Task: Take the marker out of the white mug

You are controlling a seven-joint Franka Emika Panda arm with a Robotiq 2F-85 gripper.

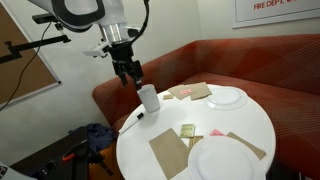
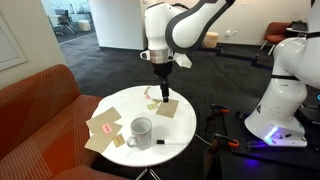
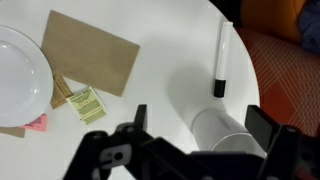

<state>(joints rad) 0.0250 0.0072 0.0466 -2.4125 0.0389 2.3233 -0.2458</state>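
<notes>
Marker out of the mug; the claw is spread and empty.

The slim marker (image 3: 220, 55), a pale barrel with a black cap, lies flat on the round white table (image 3: 170, 30), just beside the smooth cylindrical white mug (image 3: 213, 128). The gripper (image 1: 128, 72) hangs over the table beside the mug, jaws wide apart, holding nothing. A brown paper napkin (image 3: 90, 58), a glossy plate (image 3: 15, 65) and a small packet (image 3: 87, 103) lie nearby. A curved rust-red sofa (image 1: 250, 60) wraps round the table.

Open tabletop (image 3: 170, 50) runs through the wrist view's centre; marker (image 3: 220, 55) at two o'clock and white mug (image 3: 215, 130) at four hem it.
</notes>
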